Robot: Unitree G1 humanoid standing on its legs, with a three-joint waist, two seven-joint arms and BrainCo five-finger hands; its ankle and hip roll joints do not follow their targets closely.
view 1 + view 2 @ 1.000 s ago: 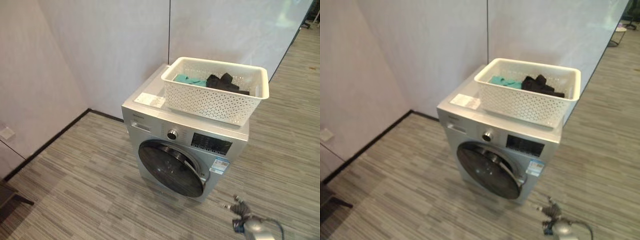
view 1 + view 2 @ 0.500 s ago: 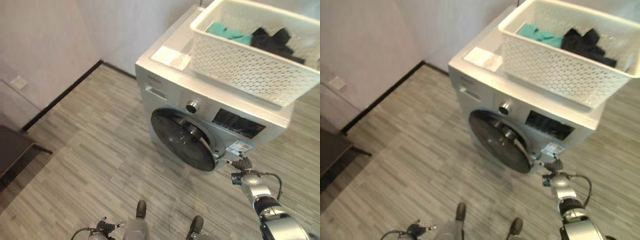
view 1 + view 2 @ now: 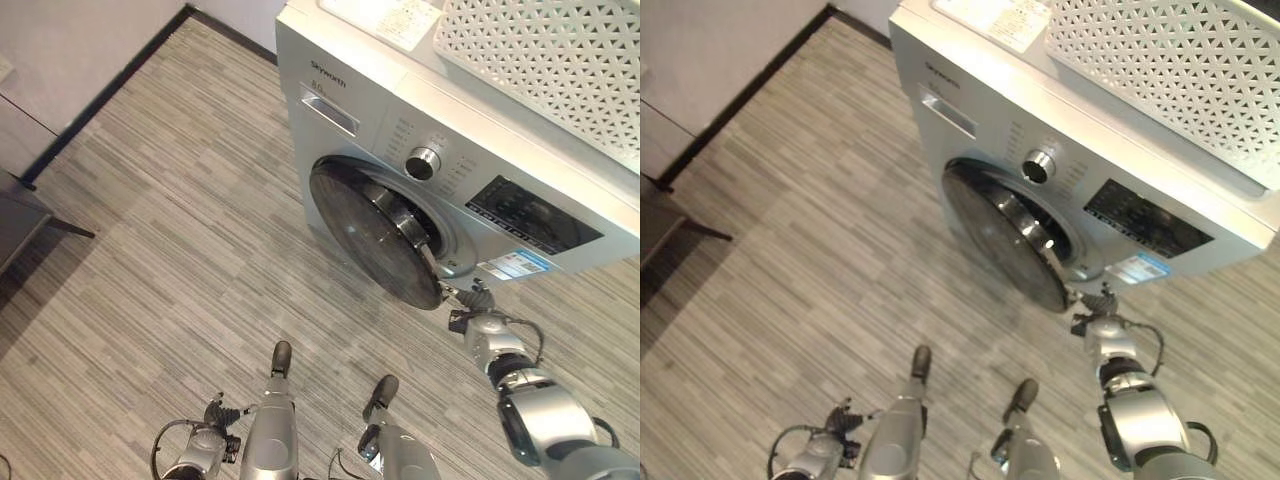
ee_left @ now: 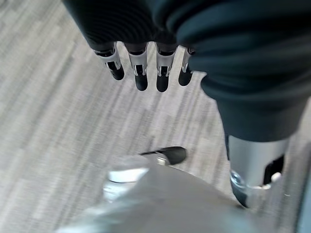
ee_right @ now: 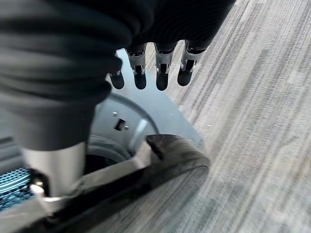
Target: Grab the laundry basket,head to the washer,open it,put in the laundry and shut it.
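Washer door ajar, right hand at its edge

My right hand reaches the free edge of the washer door, fingers straight, thumb against the door rim. The laundry basket sits on top of the washer. My left hand hangs low over the floor, fingers relaxed, holding nothing.

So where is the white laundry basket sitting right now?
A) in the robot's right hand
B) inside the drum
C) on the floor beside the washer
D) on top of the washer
D: the white laundry basket rests on top of the washer, while the right hand is down at the edge of the round door.
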